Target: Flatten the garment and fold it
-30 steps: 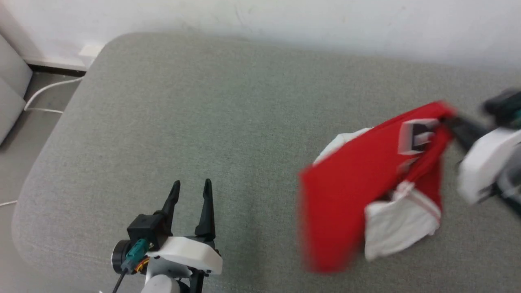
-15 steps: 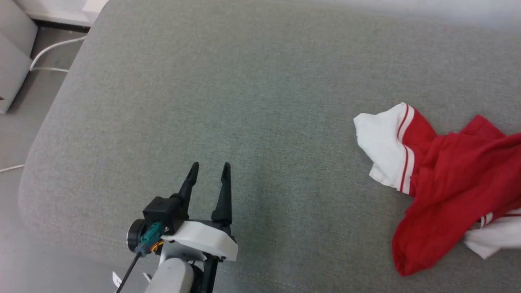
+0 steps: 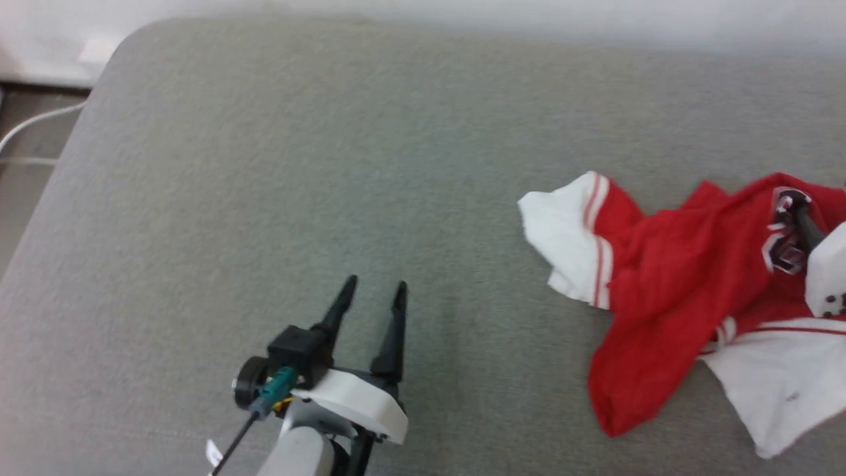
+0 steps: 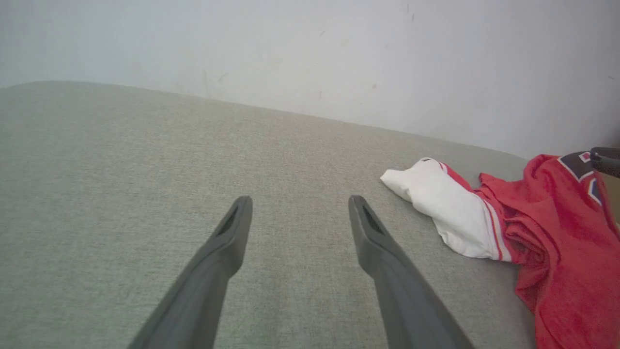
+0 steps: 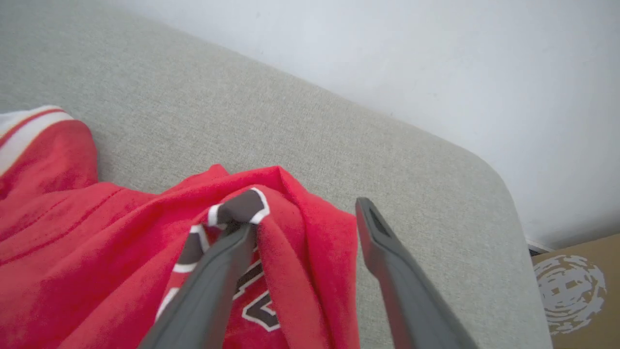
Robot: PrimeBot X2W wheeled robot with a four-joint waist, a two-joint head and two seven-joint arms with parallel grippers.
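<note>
The garment (image 3: 667, 291) is a red T-shirt with white, red-striped sleeves, lying crumpled at the right of the grey cushion (image 3: 264, 165). One sleeve (image 4: 445, 208) points toward the middle. My right gripper (image 5: 305, 215) stands open over the shirt's far end. A raised fold of the garment (image 5: 290, 218) with black-and-white lettering lies loosely between its fingers, draped against the left finger (image 5: 218, 276). In the head view one right finger (image 3: 805, 225) shows at the lettering. My left gripper (image 3: 375, 285) hovers open over bare cushion, well left of the shirt, with nothing between the fingers of the left gripper (image 4: 299, 201).
A pale wall (image 4: 310, 48) runs behind the cushion. The cushion's rounded corner (image 5: 489, 194) lies just right of my right gripper, with a cardboard box (image 5: 576, 286) beyond it. A white cable (image 3: 33, 125) lies on the floor at the left.
My right gripper has opened and let go of the garment, which hung from it before and now lies crumpled on the cushion. The head camera has shifted. The left gripper stays open.
</note>
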